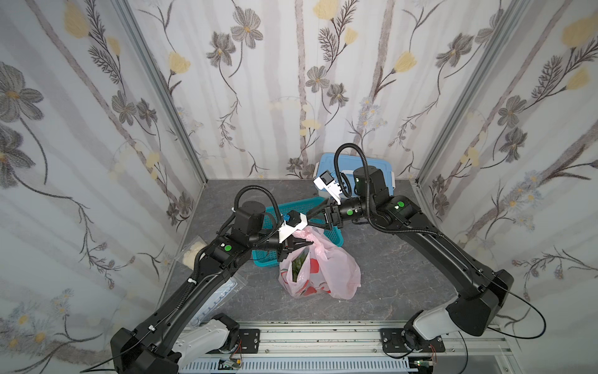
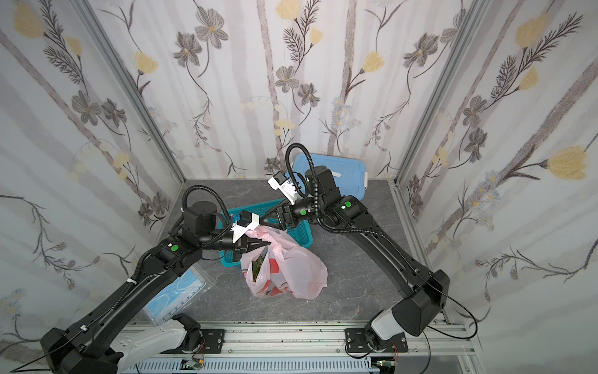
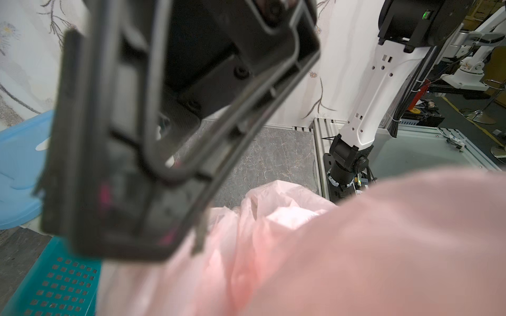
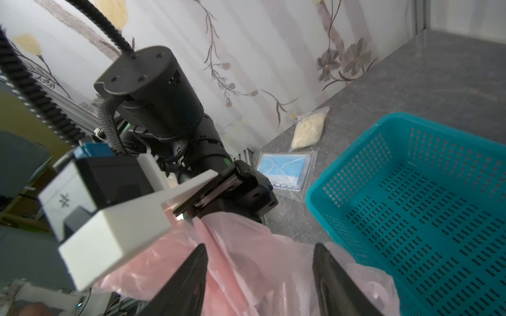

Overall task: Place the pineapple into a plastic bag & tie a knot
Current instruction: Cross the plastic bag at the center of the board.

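The plastic bag (image 1: 323,268) sits mid-table. It's thin, limp and slippery, and it's weighted by the pineapple (image 1: 297,265), whose leaves show inside. My left gripper (image 1: 302,243) is clamped on bunched film at the bag's 11 o'clock top. My right gripper (image 4: 258,247) hangs spread just above, holding nothing. I'd take the loose handle there. The basket (image 1: 263,257) crowds 12 o'clock, while the bare table lies open at 3.
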{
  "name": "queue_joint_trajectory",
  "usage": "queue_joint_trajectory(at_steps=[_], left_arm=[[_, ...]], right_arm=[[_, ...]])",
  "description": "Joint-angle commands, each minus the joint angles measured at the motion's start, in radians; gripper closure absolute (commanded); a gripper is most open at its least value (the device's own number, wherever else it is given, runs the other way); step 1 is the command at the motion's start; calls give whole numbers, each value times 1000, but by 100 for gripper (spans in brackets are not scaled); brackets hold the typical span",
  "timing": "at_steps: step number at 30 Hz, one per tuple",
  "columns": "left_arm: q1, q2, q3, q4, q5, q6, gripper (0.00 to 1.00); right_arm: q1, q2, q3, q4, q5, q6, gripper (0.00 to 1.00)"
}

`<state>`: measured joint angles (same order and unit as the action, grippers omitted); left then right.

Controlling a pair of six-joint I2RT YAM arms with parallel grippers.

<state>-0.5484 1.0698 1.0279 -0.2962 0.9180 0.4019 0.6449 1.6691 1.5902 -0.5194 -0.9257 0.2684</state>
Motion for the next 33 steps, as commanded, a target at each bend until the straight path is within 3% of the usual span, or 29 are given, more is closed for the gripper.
queue_joint_trajectory(at_steps=[1,9,12,16,17,19,22,26,29,31,33], left_arm=[[-2,5,14,0,36,40,100],[-6,6,9,2,29,46,100],[-6,7,14,2,20,45,100],[-8,6,9,1,-11,33,100],[-8,4,6,3,-25,23,100],[-8,-3,-1,3,-51,5,95],[-9,-32,-26,2,-108,-38,82],[-7,-121,-80,-11,-209,-105,34],[-8,-210,-101,-46,-275,-147,11],[-8,-264,-94,-94,-313,-163,0],[-8,-304,-70,-149,-337,-173,0]], right_arm=[[-1,17,11,-24,-110,-61,38],[16,63,26,-41,-157,-78,45],[19,66,27,-44,-178,-87,60],[18,59,24,-43,-199,-98,95],[16,54,22,-43,-204,-103,100],[13,48,15,-42,-203,-109,100],[6,35,4,-38,-172,-110,100],[2,22,-16,-28,-99,-99,100],[1,18,-28,-8,-70,-82,100],[1,21,-30,2,-59,-73,100],[1,23,-29,12,-51,-65,100]])
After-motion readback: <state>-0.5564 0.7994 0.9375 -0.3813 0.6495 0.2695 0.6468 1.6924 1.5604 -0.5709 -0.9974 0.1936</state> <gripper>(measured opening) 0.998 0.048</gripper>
